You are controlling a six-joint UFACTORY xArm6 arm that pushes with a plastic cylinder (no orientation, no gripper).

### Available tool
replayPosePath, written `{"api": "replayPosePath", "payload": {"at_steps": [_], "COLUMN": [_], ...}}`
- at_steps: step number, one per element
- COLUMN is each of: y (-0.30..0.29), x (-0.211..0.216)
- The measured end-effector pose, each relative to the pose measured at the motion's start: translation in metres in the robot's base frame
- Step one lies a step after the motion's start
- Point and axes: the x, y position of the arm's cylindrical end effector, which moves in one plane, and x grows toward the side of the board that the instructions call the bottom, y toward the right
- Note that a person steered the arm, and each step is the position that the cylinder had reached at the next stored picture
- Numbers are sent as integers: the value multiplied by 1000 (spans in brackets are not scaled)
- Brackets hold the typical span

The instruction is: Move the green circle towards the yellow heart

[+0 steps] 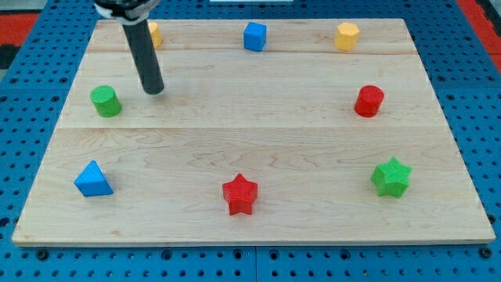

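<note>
The green circle (105,101) stands at the view's left on the wooden board (250,149). The yellow heart (154,34) is at the view's top left, partly hidden behind my rod. My tip (154,90) rests on the board just right of and slightly above the green circle, apart from it, and below the yellow heart.
A blue cube (254,36) and a yellow hexagon block (347,36) sit along the view's top. A red circle (369,101) is at the right. A blue triangle (93,179), a red star (239,193) and a green star (391,176) lie along the bottom.
</note>
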Motion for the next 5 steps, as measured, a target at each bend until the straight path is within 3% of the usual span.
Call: {"api": "replayPosePath", "payload": {"at_steps": [2,3,5], "y": [-32,-84,-72], "x": [49,50,36]}}
